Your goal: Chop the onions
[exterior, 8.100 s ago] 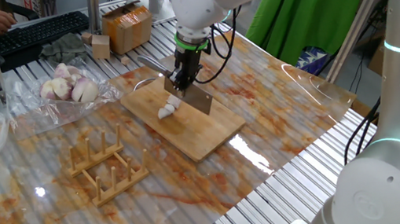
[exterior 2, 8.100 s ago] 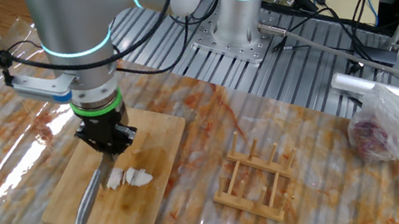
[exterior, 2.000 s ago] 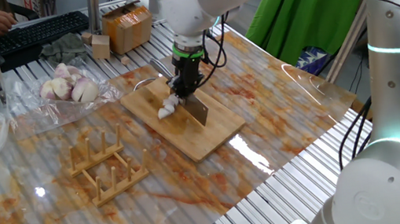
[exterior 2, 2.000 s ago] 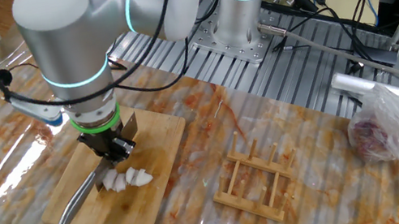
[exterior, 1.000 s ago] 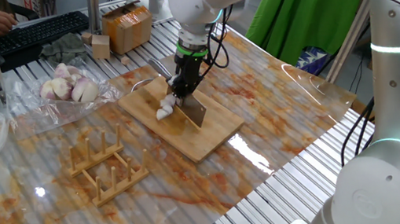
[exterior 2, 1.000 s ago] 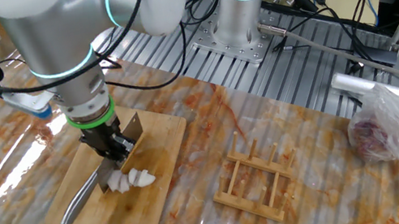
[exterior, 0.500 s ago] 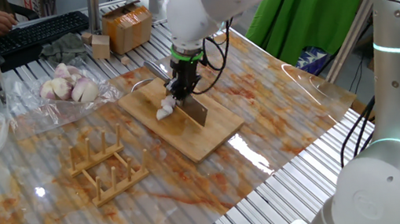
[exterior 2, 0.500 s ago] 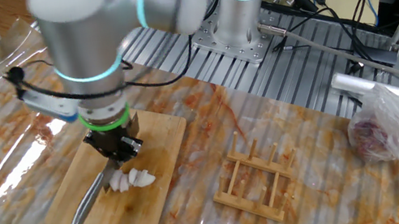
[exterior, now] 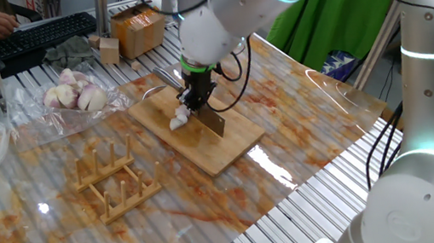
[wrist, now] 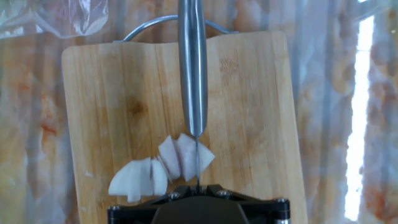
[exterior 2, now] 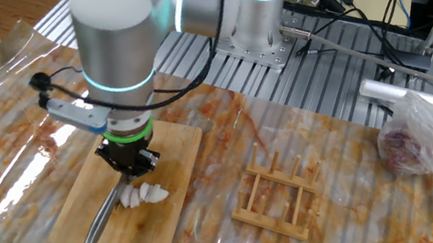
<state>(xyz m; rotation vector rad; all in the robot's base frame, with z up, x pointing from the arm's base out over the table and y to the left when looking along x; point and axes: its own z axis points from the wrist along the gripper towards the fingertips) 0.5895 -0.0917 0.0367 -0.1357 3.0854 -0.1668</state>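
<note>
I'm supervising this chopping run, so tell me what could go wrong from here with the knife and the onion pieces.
The knife edge sits in the right-hand onions; the loose pieces could squirt sideways across the board. The left chunk lies off the blade's line, so it may stay uncut. The gripper, shut on the knife, could let the blade twist.

The arm reached in from the upper right of one fixed view, its white wrist with a lit teal ring bent over the frame's centre. The gripper (exterior: 195,99) pointed straight down, jaws closed tight. In the other fixed view the gripper (exterior 2: 129,164) hung left of centre below a green collar.
</note>
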